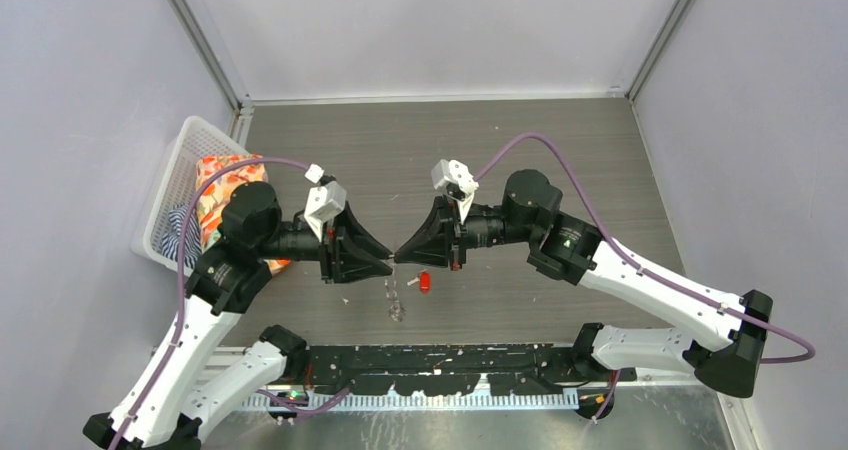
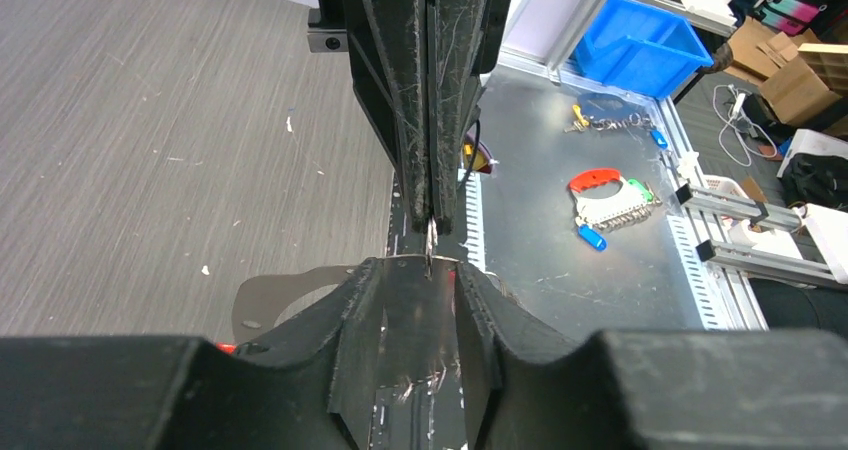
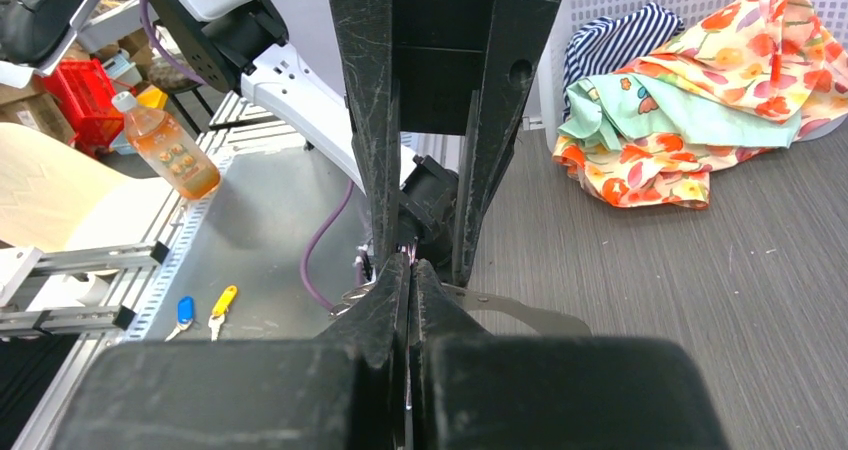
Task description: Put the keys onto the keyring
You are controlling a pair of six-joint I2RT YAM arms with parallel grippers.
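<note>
Task is sitting at an early stage, with nothing threaded yet. The red key is lying loose on the desk, off the ring. It's at approx. 4 o'clock from the spot where the two hands are meeting, near them but touched by neither.

The keyring is showing in the top view as a thin silvery dangle at 6 o'clock, just under the meeting tips. I can't tell whether its lower end is resting on the desk.

The right hand is reaching in from 3 o'clock. Its fingers are pressed together with barely a slit between, and in the left wrist view a thin silver bit is poking out of its tips, so it's prob. pinching the ring's wire.

The left hand is coming in from 9 o'clock. Its fingers are standing apart with a clear gap, and the right tips are pointing into that gap. A fine wire is crossing the gap, but I can't tell whether the left fingers are gripping it or just framing it.

So, as a judgement: ring lifted and presented is done – ring opened isn't visible either way. What's left is picking up the red key, feeding its head hole onto the wire, and letting go. The key is tiny and flat, so that pickup is likely the fiddly part.

At approx. 9 o'clock on the desk a white basket is holding cloth, and it's not involved.
</note>
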